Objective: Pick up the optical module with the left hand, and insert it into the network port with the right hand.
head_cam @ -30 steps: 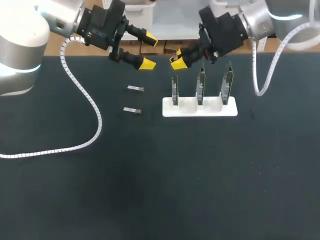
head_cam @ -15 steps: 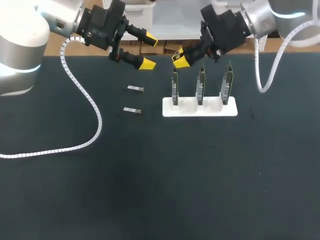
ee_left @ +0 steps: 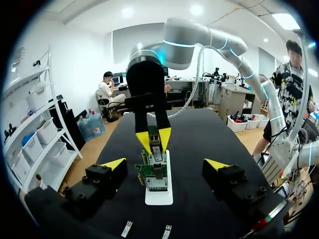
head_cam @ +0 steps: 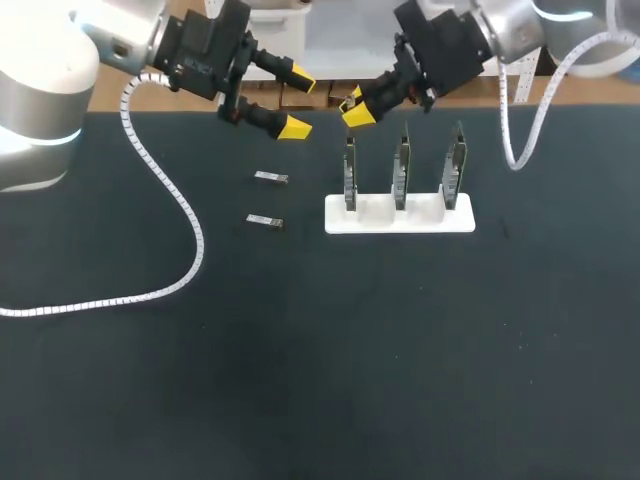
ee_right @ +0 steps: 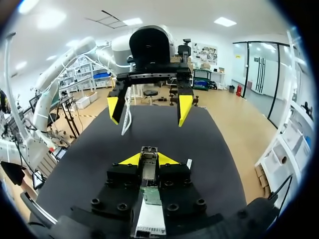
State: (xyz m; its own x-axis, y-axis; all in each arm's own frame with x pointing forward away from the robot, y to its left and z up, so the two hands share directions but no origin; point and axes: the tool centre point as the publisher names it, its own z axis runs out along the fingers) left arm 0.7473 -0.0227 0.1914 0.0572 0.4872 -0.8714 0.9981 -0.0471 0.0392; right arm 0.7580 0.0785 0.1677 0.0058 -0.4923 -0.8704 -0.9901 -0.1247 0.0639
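My right gripper [head_cam: 354, 106] hangs above and behind the leftmost board, shut on a small metal optical module [ee_right: 148, 158] that sticks out between its yellow tips. Three green boards with network ports [head_cam: 401, 170] stand upright in a white holder [head_cam: 400, 218]. In the right wrist view the holder [ee_right: 149, 224] lies just beneath the fingers. My left gripper [head_cam: 298, 103] hovers open and empty at the far edge, facing the right one. Two more optical modules [head_cam: 270, 177] [head_cam: 264, 221] lie flat on the black table, left of the holder.
A white coiled cable [head_cam: 170, 200] from the left arm trails across the table's left side. The right arm's cable [head_cam: 520, 150] loops down beside the rightmost board. The black tabletop [head_cam: 400, 360] stretches wide in front of the holder.
The right gripper, still holding the module, has drawn back a little toward the far edge, away from the leftmost board. The left arm has kept still.
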